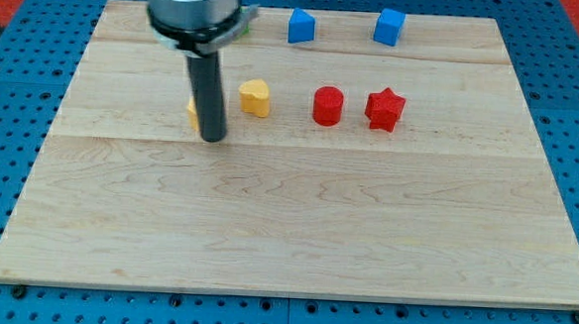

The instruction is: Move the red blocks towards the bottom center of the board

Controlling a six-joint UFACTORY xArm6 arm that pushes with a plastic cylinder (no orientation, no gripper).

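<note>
A red cylinder (327, 105) and a red star (384, 108) stand side by side, right of the board's middle, in the upper half. My tip (212, 136) rests on the board to the left of both, about a hand's width from the red cylinder. It stands right in front of a yellow block (192, 110) that is mostly hidden behind the rod. A second yellow block (255, 97) sits between my tip and the red cylinder.
Two blue blocks (301, 26) (389, 26) sit near the board's top edge. A small green piece (245, 24) peeks out beside the arm's body at the top. The wooden board (286, 231) lies on a blue perforated table.
</note>
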